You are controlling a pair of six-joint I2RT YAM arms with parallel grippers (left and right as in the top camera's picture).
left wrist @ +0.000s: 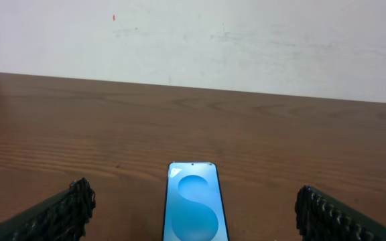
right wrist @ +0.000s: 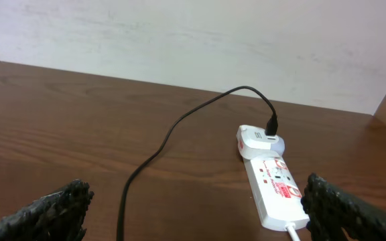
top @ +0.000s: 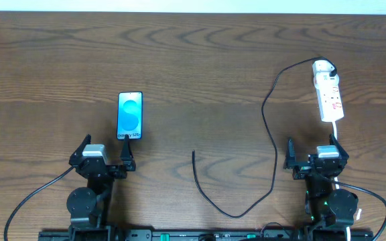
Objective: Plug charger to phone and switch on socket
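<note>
The phone [top: 130, 116] lies flat left of centre, blue screen up; it also shows in the left wrist view [left wrist: 194, 204]. My left gripper [top: 105, 154] sits open just in front of it, the phone between the fingers' line [left wrist: 193, 214]. The white socket strip [top: 328, 92] lies at the far right, also in the right wrist view [right wrist: 273, 189]. The black charger cable [top: 271, 137] runs from a white adapter plugged in at the strip's far end [right wrist: 256, 138], loops down the table, and its free tip [top: 193, 152] lies at centre. My right gripper [top: 315, 155] is open and empty near the strip [right wrist: 196, 211].
The strip's white cord [top: 336, 134] runs back toward the right arm's base. A pale wall [left wrist: 200, 40] stands behind the far table edge. Brown wood table [top: 193, 60] all round.
</note>
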